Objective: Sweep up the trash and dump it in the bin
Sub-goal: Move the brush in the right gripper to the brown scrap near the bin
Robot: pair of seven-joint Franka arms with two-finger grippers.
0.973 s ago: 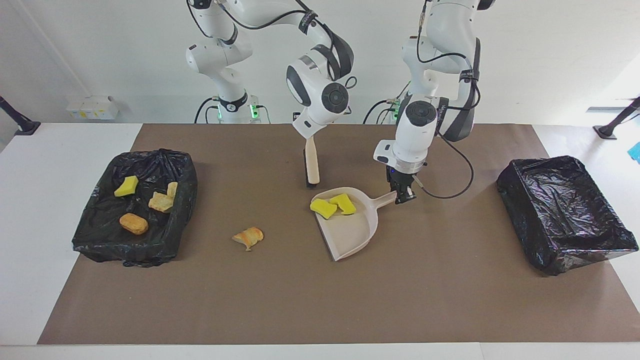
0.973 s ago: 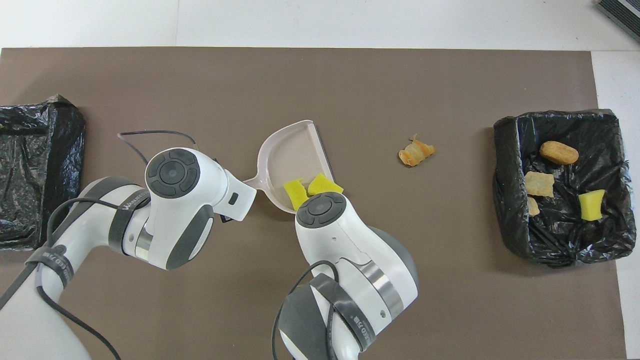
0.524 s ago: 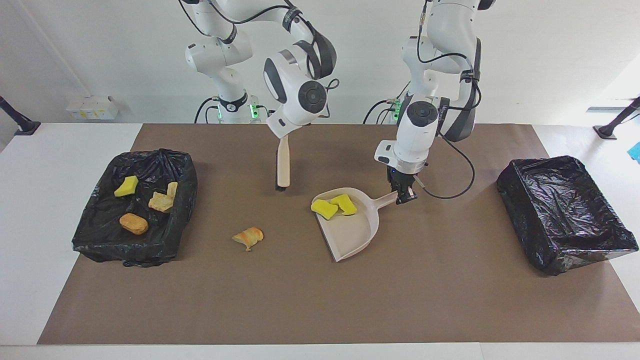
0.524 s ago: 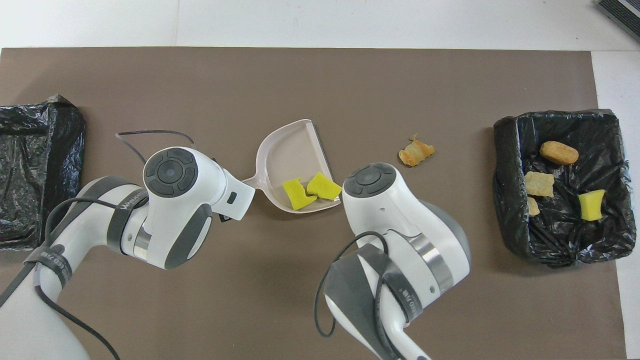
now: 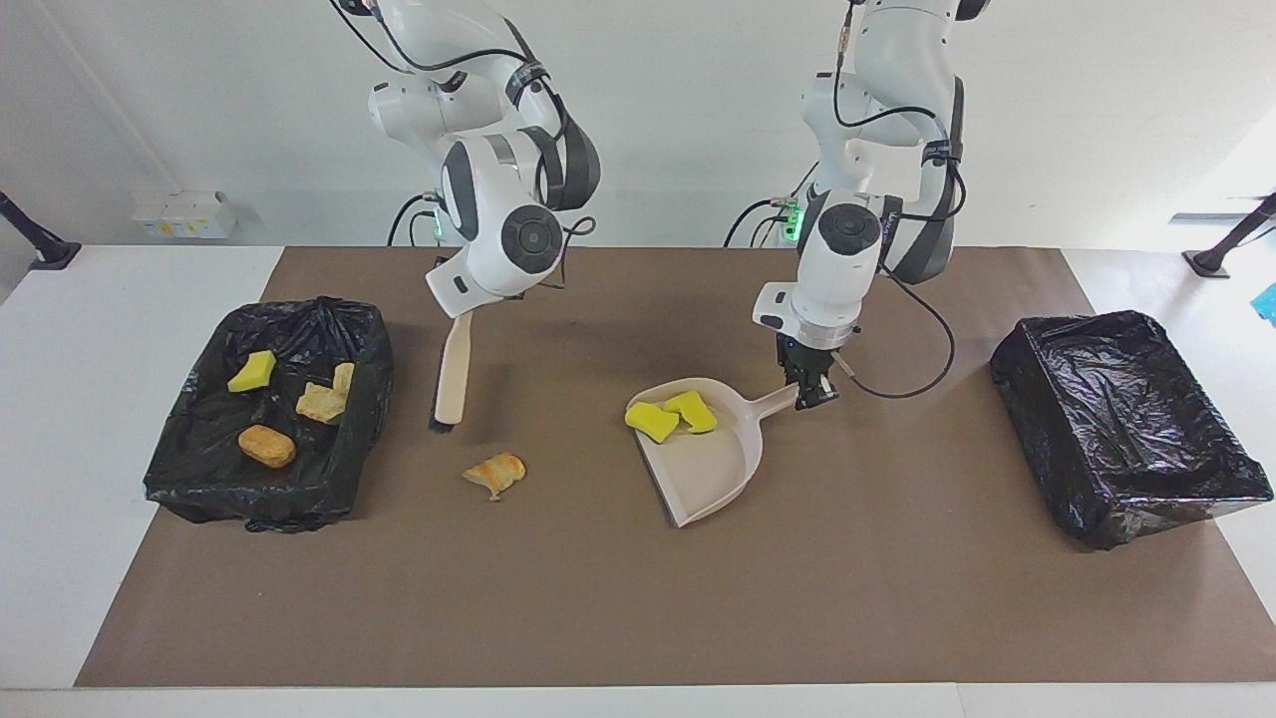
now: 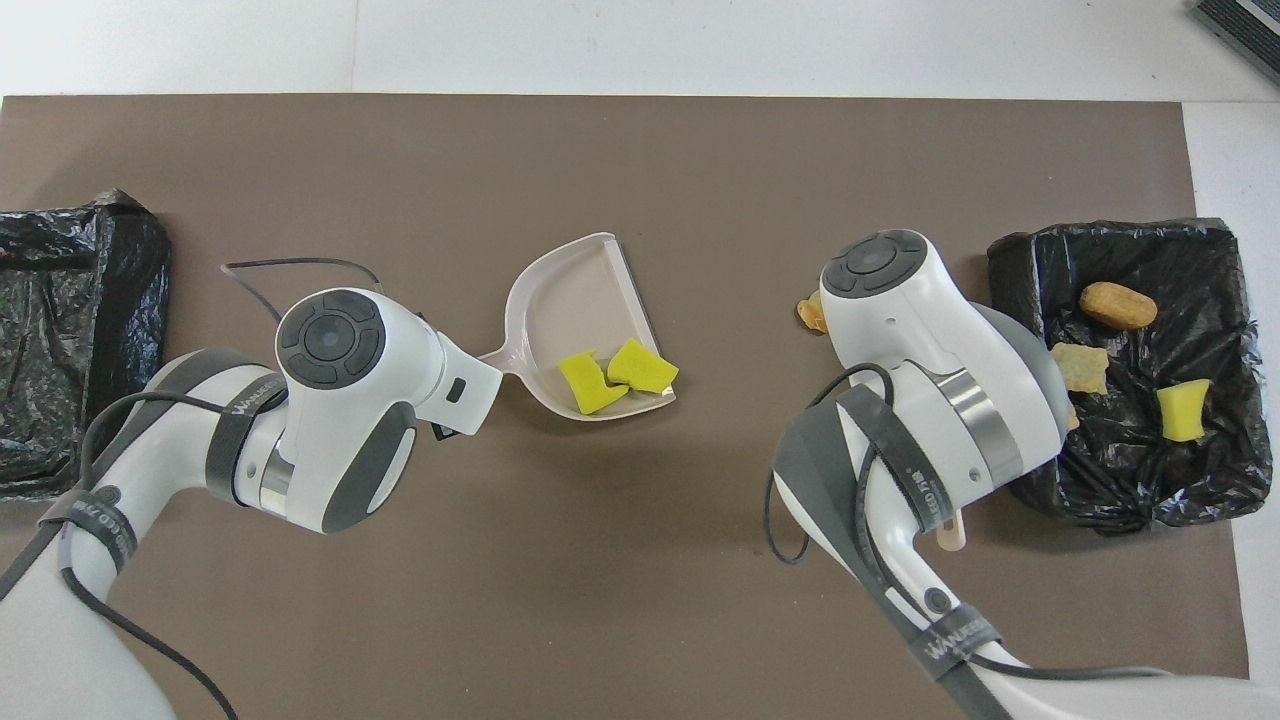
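My left gripper (image 5: 809, 391) is shut on the handle of the beige dustpan (image 5: 710, 467), whose mouth rests on the brown mat. Two yellow sponge pieces (image 5: 653, 421) (image 5: 694, 410) lie in the pan, also seen from overhead as sponge pieces (image 6: 610, 370) in the dustpan (image 6: 575, 300). My right gripper (image 5: 462, 314) is shut on a brush (image 5: 451, 374) that hangs bristles down over the mat, between the bin (image 5: 189, 479) and a tan bread scrap (image 5: 495, 472). Overhead, the right arm hides most of that scrap (image 6: 807, 313).
The black-lined bin (image 6: 1120, 240) at the right arm's end holds a yellow-green sponge (image 5: 252, 371) and tan bread lumps (image 5: 266, 446) (image 5: 321, 402). A second black-lined bin (image 5: 1126, 429) stands at the left arm's end.
My right gripper has carried the brush from beside the dustpan toward the right arm's end, close to the bread scrap. The dustpan has shifted slightly toward the left arm's end.
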